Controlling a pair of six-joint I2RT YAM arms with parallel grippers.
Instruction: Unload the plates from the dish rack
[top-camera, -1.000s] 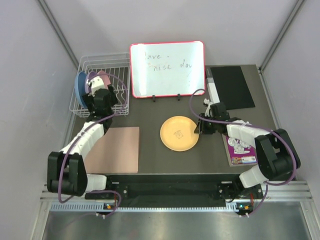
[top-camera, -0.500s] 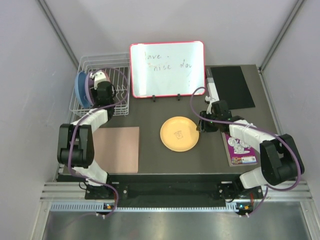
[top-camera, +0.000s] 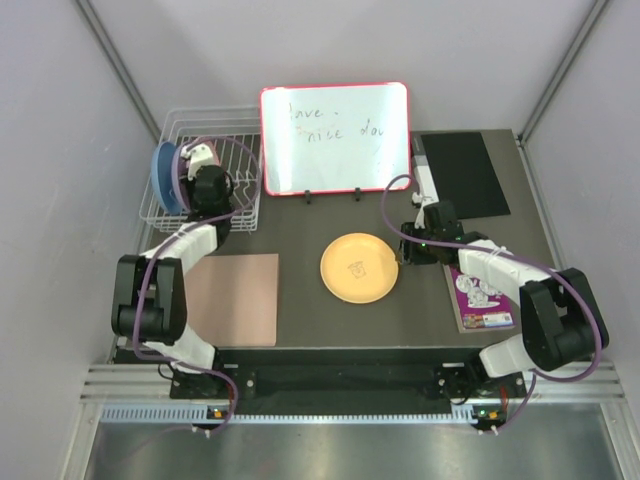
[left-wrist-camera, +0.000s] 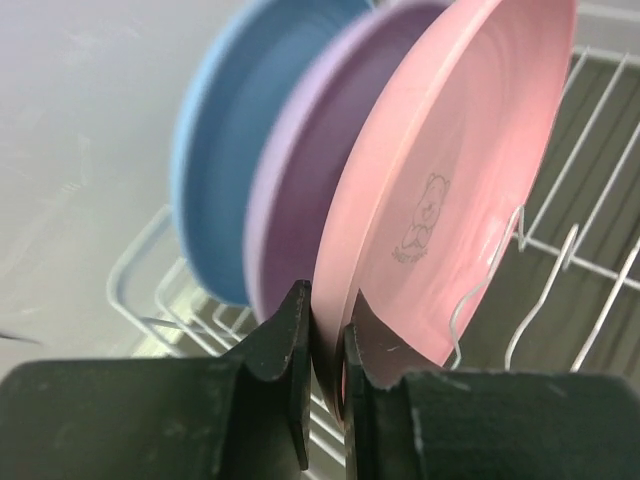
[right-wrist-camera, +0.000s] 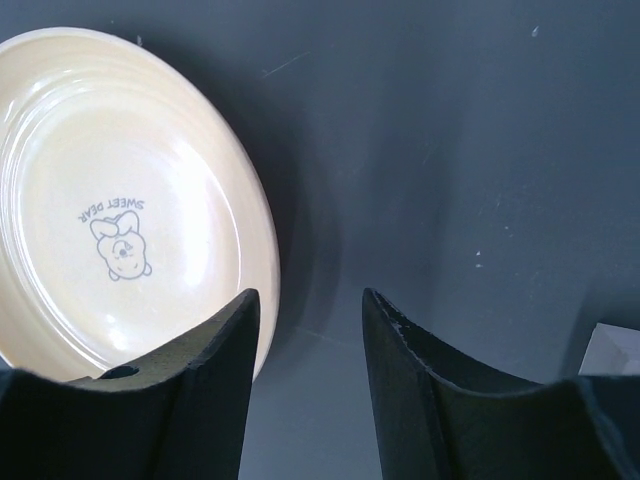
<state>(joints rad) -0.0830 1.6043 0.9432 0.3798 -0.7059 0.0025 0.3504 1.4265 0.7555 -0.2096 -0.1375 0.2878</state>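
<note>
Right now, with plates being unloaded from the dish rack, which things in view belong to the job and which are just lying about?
Job: dish rack, pink plate gripped by the left pincer, purple plate, blue plate, yellow plate on the table.
Lying about: whiteboard, black mat, brown mat, printed booklet.

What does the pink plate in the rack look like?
The pink plate is round, shallow and smooth, like shiny plastic, with a tiny teddy bear printed near its middle. It stands on its edge, leaning a little, between the wires of the white dish rack, close beside the purple plate. The left pincer is pinching its rim, one black finger on each side.
</note>
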